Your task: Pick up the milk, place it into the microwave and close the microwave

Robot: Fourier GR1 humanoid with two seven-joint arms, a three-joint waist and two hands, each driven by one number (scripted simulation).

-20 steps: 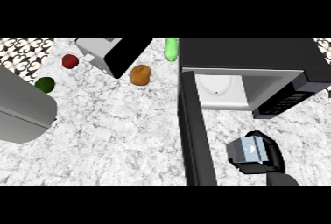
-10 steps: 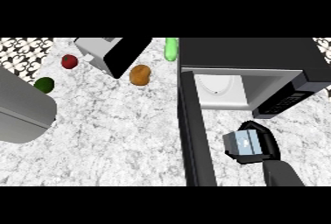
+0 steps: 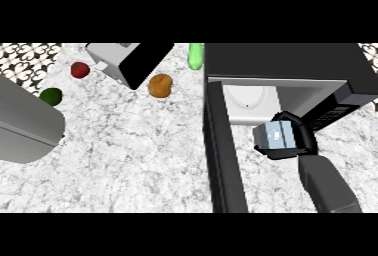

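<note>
Since half a second ago the right hand has carried the milk further up the view, so the carton now sits just in front of the microwave opening, at its lower edge, not yet inside. Fingers are curled round the carton, thumb side hidden behind it; the pale blue box shows tilted in the grip. Grey forearm runs down to the lower right. Microwave door stands open, a long dark slab reaching down the counter to the left of the hand. White plate visible inside the cavity. Left hand does not show anywhere. On the counter, well apart from the action: an orange-brown potato, a red apple, a dark green round fruit, a green cucumber beside the microwave's top corner, a toaster-like box, and a large grey pot at far left.
</note>
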